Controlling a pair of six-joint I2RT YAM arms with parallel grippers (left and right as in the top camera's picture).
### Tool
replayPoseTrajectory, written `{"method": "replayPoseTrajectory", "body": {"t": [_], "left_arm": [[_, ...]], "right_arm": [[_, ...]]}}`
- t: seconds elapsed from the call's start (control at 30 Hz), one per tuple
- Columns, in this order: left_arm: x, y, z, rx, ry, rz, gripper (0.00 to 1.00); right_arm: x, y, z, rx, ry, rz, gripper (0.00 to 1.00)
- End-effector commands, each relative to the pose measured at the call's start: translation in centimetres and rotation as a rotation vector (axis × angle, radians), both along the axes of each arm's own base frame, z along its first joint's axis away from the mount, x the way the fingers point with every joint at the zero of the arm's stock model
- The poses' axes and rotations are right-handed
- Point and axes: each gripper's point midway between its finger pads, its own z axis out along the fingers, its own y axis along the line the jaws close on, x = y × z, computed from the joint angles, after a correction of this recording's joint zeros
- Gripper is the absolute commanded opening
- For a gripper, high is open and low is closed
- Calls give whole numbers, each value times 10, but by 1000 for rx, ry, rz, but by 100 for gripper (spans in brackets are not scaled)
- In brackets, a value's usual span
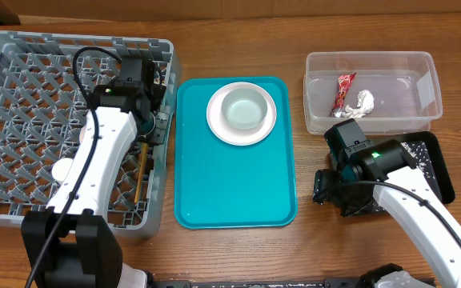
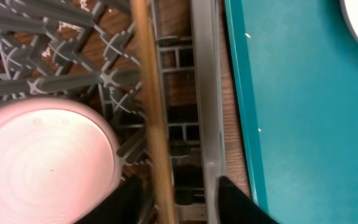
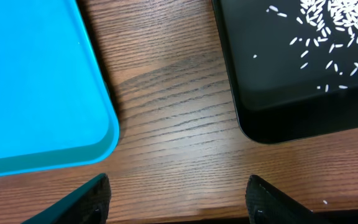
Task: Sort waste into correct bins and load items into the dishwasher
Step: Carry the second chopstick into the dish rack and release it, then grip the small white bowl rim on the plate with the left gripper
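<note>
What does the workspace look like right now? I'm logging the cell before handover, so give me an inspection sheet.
Surface: wooden table.
Job's things: chopstick and pink bowl in rack; grey-green bowl on plate on teal tray; wrapper, tissue in tub; rice in black tray.
Clutter: nothing seen.
Grippers: left gripper and right gripper, fingers open.
Cables: black cable on left arm.
Surroundings: nothing seen.

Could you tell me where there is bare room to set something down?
The teal tray is bare below the white plate; bare wood lies between it and the black tray. Crowded: the rack around the left gripper and chopstick.
</note>
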Motion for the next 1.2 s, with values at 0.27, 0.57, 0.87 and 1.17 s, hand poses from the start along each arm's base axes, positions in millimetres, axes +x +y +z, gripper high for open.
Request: {"method": "replayPoseTrajectory", "body": {"t": [0.27, 0.57, 0.87, 1.17], "left_arm": [[15, -90, 53, -392, -67, -45, 51], [46, -204, 43, -341, -251, -376, 62], [41, -253, -44, -297, -120, -457, 62], [41, -233, -74, -155, -68, -419, 4]], "right_arm": [[7, 2, 2, 10, -28, -1, 72], [9, 1, 2, 3, -30, -101, 71], [11, 1, 2, 6, -34, -118, 72], [11, 1, 2, 6, -34, -117, 72]]}}
